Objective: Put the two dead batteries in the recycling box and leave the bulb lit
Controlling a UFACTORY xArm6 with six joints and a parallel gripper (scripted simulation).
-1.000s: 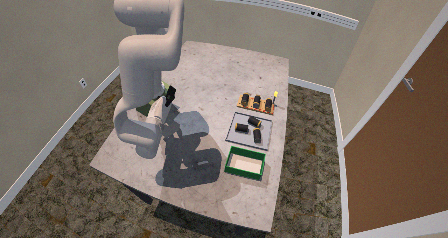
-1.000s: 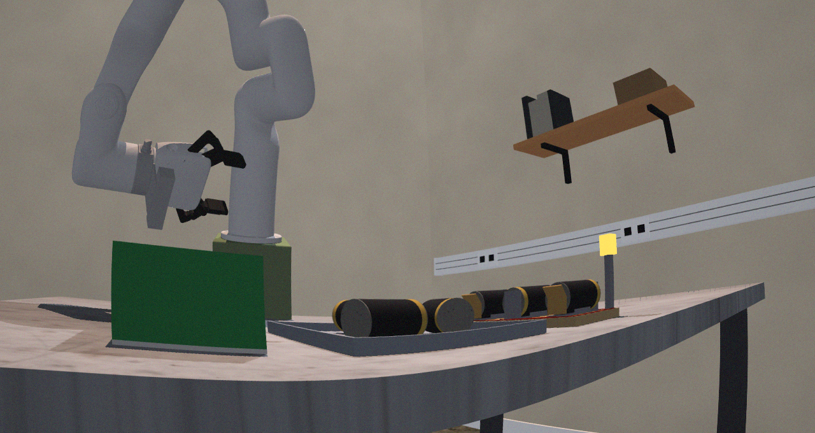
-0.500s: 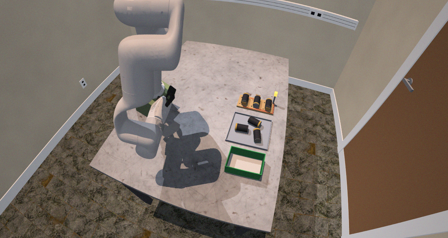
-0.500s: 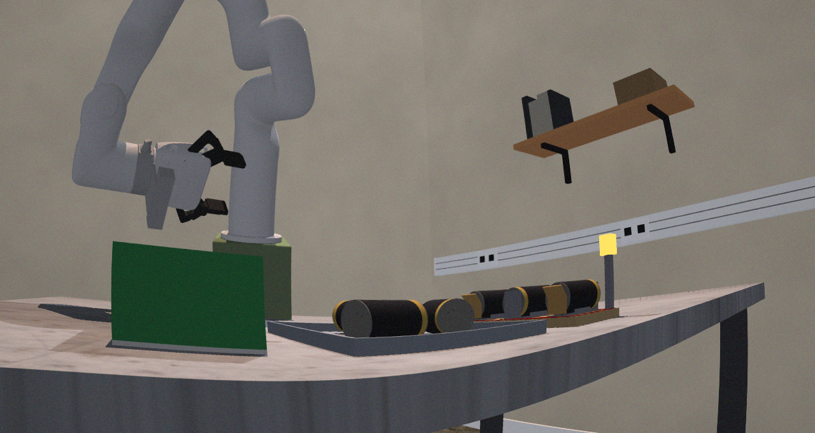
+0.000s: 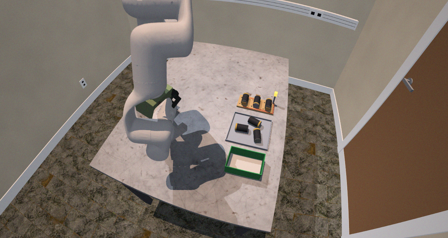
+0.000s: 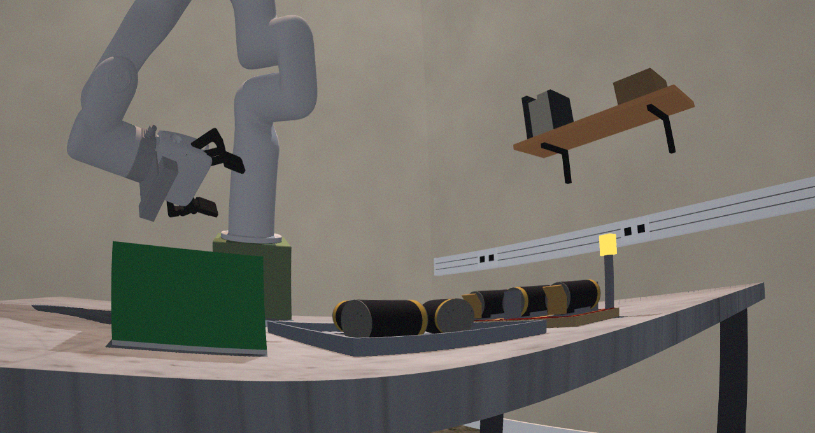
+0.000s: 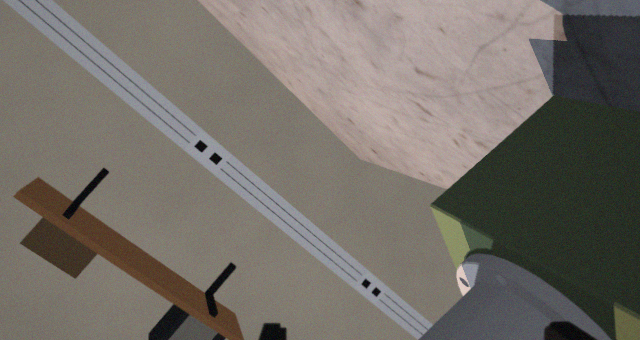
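Note:
Three black batteries (image 5: 244, 98) (image 5: 256, 101) (image 5: 268, 104) sit in the wooden holder board (image 5: 239, 104) (image 6: 592, 315) at the table's far right. The bulb (image 5: 275, 93) (image 6: 608, 244) beside them glows yellow. Three more batteries (image 5: 242, 127) (image 5: 254, 121) (image 5: 257, 135) lie loose in the grey tray (image 5: 232, 138) (image 6: 398, 344). The green recycling box (image 5: 244, 173) (image 6: 188, 299) stands upright and empty in front of the tray. My gripper (image 5: 175, 97) (image 6: 225, 188) is open and empty. It hangs in the air near the arm's base, far left of the batteries, pointing sideways.
The arm's olive base block (image 5: 147, 106) (image 6: 279, 276) (image 7: 550, 190) stands at the table's left side. A wooden wall shelf (image 6: 603, 120) (image 7: 125, 255) hangs beyond the table. The table's right edge runs close to the right of the holder board and tray.

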